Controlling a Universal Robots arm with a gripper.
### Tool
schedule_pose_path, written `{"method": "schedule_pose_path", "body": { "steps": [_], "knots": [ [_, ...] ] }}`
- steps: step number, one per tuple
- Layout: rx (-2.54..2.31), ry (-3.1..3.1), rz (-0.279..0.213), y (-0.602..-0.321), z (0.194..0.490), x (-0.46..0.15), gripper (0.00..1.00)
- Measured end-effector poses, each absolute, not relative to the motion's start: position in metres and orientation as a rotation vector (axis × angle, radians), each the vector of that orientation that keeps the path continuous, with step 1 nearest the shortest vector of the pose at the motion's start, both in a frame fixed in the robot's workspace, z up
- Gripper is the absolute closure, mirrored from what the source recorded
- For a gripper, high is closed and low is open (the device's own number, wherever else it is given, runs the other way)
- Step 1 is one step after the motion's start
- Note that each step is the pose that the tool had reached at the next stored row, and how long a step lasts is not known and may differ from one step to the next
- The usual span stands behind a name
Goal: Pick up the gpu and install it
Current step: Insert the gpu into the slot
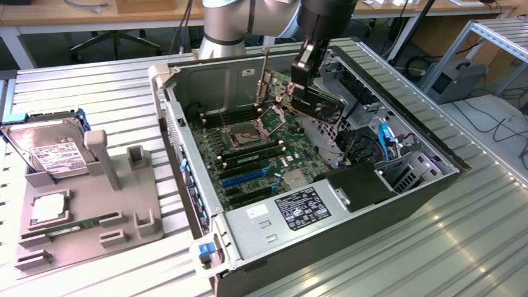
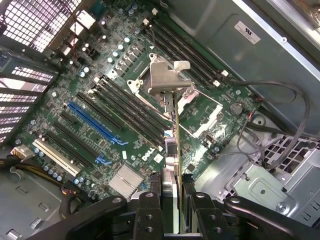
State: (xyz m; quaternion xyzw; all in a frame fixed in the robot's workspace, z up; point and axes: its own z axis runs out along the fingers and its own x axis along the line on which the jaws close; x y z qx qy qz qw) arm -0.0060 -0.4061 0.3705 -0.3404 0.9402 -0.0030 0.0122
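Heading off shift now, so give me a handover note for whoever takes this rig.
Tool: shut on the gpu, gripping one edge.
Gpu: held on edge above the motherboard, inside the open case.
Done: the card is picked up and brought over the board.
Left: the card is not seated in any slot; it appears to hang clear of the board.

hard drive [image 1: 51, 151], ram stick [image 1: 70, 227] (grey rack [image 1: 93, 201])

slatted metal table [image 1: 99, 93] | on it: open PC case [image 1: 175, 133] (on its side); grey tray [image 1: 115, 198], probably plastic
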Motion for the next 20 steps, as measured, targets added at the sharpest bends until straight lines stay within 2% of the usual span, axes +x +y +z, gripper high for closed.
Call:
{"method": "schedule_pose_path", "body": {
  "steps": [20],
  "knots": [
    [-1.11,2.913,-0.011,-0.4061,0.3699,-0.006,0.73]
  ]
}}
